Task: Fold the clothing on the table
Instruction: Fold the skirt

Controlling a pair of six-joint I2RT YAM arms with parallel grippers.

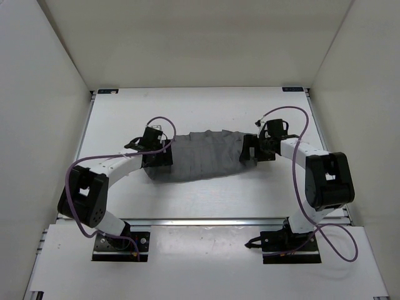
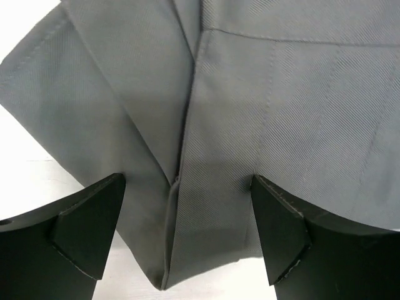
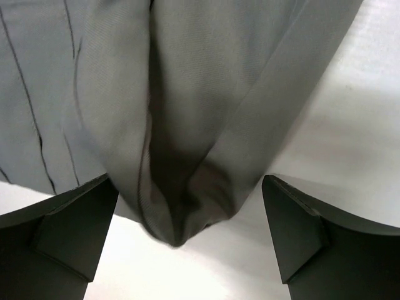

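You have nothing legible in any of the three views. At the table's (image 1: 206, 106) far edge, one small black tag (image 1: 107, 91) sits at the left corner and a second black tag (image 1: 291, 89) at the right corner. Any print on them is too small to read.

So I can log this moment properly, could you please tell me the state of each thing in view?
Left gripper: jaws open, astride the edge of the skirt, not gripping.
Right gripper: jaws open, astride the bunched end of the skirt.
Skirt: lying loose on the table, bunched at the right end.
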